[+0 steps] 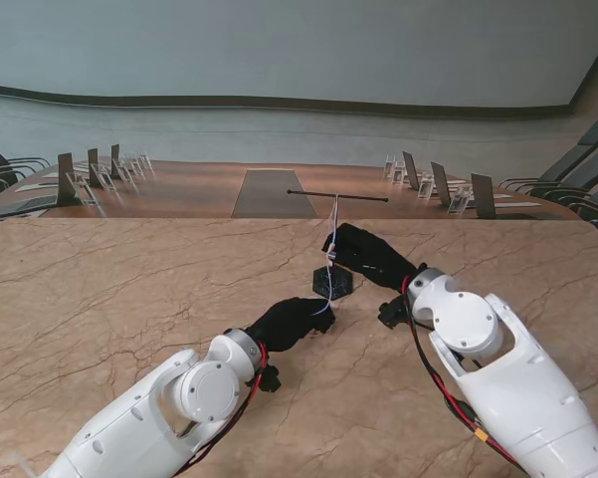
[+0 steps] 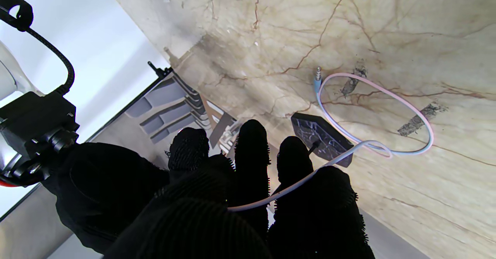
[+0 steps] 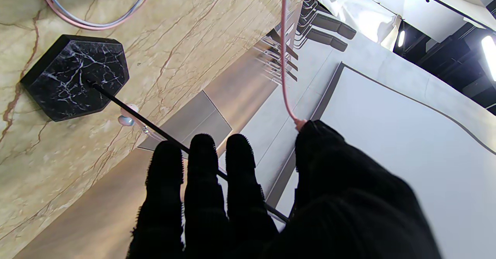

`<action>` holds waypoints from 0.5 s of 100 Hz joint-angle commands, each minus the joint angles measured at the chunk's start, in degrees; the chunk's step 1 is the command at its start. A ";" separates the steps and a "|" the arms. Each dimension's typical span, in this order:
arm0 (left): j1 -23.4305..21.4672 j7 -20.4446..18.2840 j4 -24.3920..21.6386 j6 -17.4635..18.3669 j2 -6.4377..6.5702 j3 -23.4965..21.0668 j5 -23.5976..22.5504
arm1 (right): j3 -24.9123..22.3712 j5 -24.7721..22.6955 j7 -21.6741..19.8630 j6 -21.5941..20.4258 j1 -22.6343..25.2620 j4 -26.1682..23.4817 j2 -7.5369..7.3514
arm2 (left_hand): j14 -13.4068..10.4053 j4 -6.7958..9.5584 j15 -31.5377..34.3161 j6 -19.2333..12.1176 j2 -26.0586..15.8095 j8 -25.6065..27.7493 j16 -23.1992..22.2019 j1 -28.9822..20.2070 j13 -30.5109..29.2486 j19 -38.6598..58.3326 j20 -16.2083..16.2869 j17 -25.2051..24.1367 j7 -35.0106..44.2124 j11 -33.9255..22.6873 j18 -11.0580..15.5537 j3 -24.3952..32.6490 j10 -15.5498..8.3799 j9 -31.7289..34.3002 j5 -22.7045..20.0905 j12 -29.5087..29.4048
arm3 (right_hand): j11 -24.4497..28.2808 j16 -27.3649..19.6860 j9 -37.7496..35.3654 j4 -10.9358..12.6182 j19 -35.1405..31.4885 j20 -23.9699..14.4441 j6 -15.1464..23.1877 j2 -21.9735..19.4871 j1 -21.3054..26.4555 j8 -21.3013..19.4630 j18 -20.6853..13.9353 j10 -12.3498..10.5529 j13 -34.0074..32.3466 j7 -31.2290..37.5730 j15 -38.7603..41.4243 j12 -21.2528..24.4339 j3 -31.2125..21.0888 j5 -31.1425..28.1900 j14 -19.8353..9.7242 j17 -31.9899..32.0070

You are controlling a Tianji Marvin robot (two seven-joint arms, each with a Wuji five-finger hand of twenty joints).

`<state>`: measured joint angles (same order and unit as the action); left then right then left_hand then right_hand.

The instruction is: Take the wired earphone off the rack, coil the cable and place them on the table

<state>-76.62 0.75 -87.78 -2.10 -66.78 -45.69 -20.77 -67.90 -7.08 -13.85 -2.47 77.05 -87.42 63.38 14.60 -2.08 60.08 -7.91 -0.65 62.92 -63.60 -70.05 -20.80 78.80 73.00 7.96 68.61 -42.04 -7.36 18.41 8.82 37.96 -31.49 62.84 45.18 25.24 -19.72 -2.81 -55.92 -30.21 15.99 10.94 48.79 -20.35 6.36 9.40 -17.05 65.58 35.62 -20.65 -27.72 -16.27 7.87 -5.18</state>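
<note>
Cable handling is the step in hand. The earphone cable (image 1: 333,224) is seen in the centre of the stand view, dropping from the thin crossbar of the rack (image 1: 336,196) towards the dark hexagonal base (image 1: 332,283). The left hand (image 1: 291,321), lower centre of that view, is part open at the cable: in the left wrist view the white strand (image 2: 294,187) runs across the gloved fingers (image 2: 252,150). Beyond them a pink and blue loop (image 2: 387,96) lies flat on the desk (image 2: 426,26), with the plug (image 2: 317,75) at its end, beside the base. The right hand (image 1: 370,255), just right of the rack's post, is part open at the pink strand, which meets the thumb (image 3: 314,135) in the upper centre of the right wrist view; the other three fingers are held straight, close to the post (image 3: 155,129). An earbud, small and blurred, seems to rest near the post, though this cannot be made certain.

The strand is best lifted clear of the crossbar by the right hand while light tension is held by the left, so that the base is not tipped. The post should be avoided by the straight fingers. Turns should then be laid over the loop already resting on the desk, matched to it in width, without the plug being dragged.
</note>
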 commanded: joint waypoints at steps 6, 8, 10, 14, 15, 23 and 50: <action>-0.54 -0.64 -0.61 -1.16 0.04 0.05 -0.16 | 0.27 -0.50 0.45 -0.76 0.11 0.17 0.42 | -0.66 -1.86 -2.65 1.12 -0.57 -6.61 2.19 -3.90 1.85 -2.29 -3.48 -3.77 -7.07 3.58 4.51 -1.05 -0.61 -2.01 3.63 -1.31 | -0.83 -0.99 -2.14 -1.66 -2.05 0.84 5.60 1.23 0.46 -4.53 0.50 -1.48 -1.32 2.64 -1.26 -0.81 -6.08 -6.74 -1.90 -0.21; -0.57 -0.71 -0.70 -1.33 0.07 0.02 -0.25 | 0.27 -0.51 0.55 -0.82 0.13 0.20 0.44 | -0.82 -1.88 -3.11 1.23 -0.18 -7.47 2.48 -3.91 2.12 -2.51 -3.86 -4.02 -7.93 4.09 4.56 -1.12 -0.67 -2.17 3.89 -1.42 | -0.85 -1.03 -2.44 -1.69 -2.04 0.86 5.72 1.40 0.37 -5.07 0.50 -1.51 -1.22 2.84 -1.36 -0.81 -6.46 -7.50 -1.94 -0.17; -0.60 -0.79 -0.78 -1.53 0.10 0.00 -0.34 | 0.27 -0.51 0.72 -0.95 0.17 0.27 0.48 | -0.85 -1.89 -3.26 1.35 0.09 -7.93 2.59 -3.91 2.23 -2.56 -4.04 -4.07 -8.36 4.27 4.59 -1.12 -0.72 -2.19 4.09 -1.37 | -0.86 -1.08 -2.58 -1.69 -2.04 0.86 5.90 1.56 0.37 -5.45 0.48 -1.53 -1.17 3.12 -1.46 -0.81 -6.62 -8.17 -2.03 -0.17; -0.61 -1.03 -0.93 -1.90 0.18 -0.05 -0.47 | 0.28 -0.38 1.15 -1.23 0.26 0.38 0.59 | -1.17 -1.95 -3.61 1.52 0.24 -9.79 2.91 -3.90 2.59 -2.50 -4.75 -4.34 -9.34 5.05 4.85 -1.27 -0.95 -2.44 4.64 -0.96 | -1.02 -1.40 -2.89 -1.59 -2.02 0.93 5.94 2.18 0.07 -7.53 0.34 -1.47 -1.13 2.82 -2.04 -0.83 -7.78 -9.92 -2.08 -0.07; -0.62 -1.09 -0.96 -1.98 0.20 -0.07 -0.48 | 0.28 -0.33 1.23 -1.27 0.29 0.38 0.62 | -1.22 -1.98 -3.67 1.54 0.38 -10.03 2.95 -3.91 2.67 -2.52 -4.84 -4.47 -9.49 5.21 4.87 -1.38 -0.95 -2.58 4.86 -0.94 | -1.21 -1.36 -3.02 -1.61 -2.06 0.94 5.85 2.46 -0.14 -8.47 0.31 -1.38 -1.06 2.56 -1.97 -0.78 -8.44 -10.50 -2.09 -0.03; -0.67 -1.22 -1.02 -2.32 0.22 -0.14 -0.50 | 0.20 -0.08 1.36 -1.34 0.50 0.29 0.65 | -1.66 -1.85 -4.34 1.89 1.14 -14.25 3.45 -3.91 3.24 -2.68 -5.69 -5.06 -11.64 6.75 5.06 -2.15 -1.10 -2.70 6.15 -0.46 | -1.30 -1.39 -3.31 -1.37 -1.99 0.99 5.78 3.03 -0.21 -10.62 0.20 -1.18 -0.73 3.29 -2.05 -0.79 -9.48 -12.22 -2.07 0.23; -0.75 -1.93 -1.02 -2.49 0.40 -0.42 -0.12 | -0.04 0.65 1.04 -1.56 0.85 0.14 0.62 | -4.06 0.53 -11.55 5.00 7.59 -29.22 7.89 4.31 8.12 -4.93 -10.17 -10.03 -19.00 7.30 5.75 -18.49 -2.01 -11.63 16.08 -16.23 | -1.63 -1.36 -4.36 1.07 -1.75 0.98 2.09 6.01 -2.91 -20.78 0.07 -0.51 -0.16 2.64 -2.12 -0.84 -17.86 -18.88 -1.93 0.74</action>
<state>-76.87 -0.85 -88.47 -4.54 -66.41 -45.97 -21.21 -67.93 -6.41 -12.56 -3.75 77.46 -86.91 63.77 12.12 -1.80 50.74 -3.87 4.61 36.26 -57.36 -68.39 -14.85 74.57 64.28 0.18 53.40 -32.71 -4.96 1.63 8.64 30.14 -18.60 54.60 43.80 24.58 -23.34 -4.02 -56.10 -29.81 15.71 19.73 46.39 -34.96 6.40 9.36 -17.05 59.16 34.18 -20.66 -41.61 -26.29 7.43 -5.13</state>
